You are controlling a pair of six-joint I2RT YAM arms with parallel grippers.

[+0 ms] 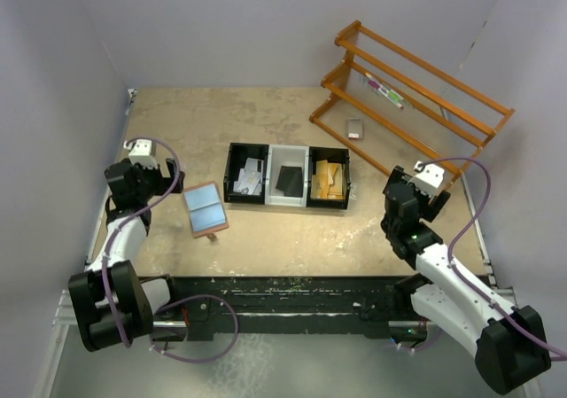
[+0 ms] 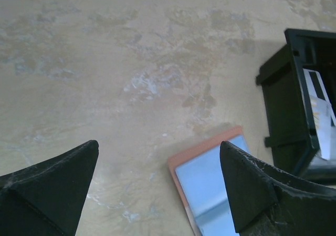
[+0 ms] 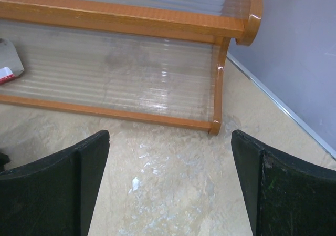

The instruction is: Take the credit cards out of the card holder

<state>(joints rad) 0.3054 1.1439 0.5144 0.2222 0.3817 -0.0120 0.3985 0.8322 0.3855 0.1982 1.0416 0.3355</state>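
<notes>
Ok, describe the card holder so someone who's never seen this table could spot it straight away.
Find the row of three bins in the middle. Just left of it, the card holder lies open flat on the tabletop. It is reddish-brown edged with a light blue inside, unlike the black pouch and tan papers, which sit in bins.

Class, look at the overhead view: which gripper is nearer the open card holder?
Left. The left gripper hovers open just left of the card holder, apart from it. The right gripper is far to its right, open, facing the wooden rack.
</notes>
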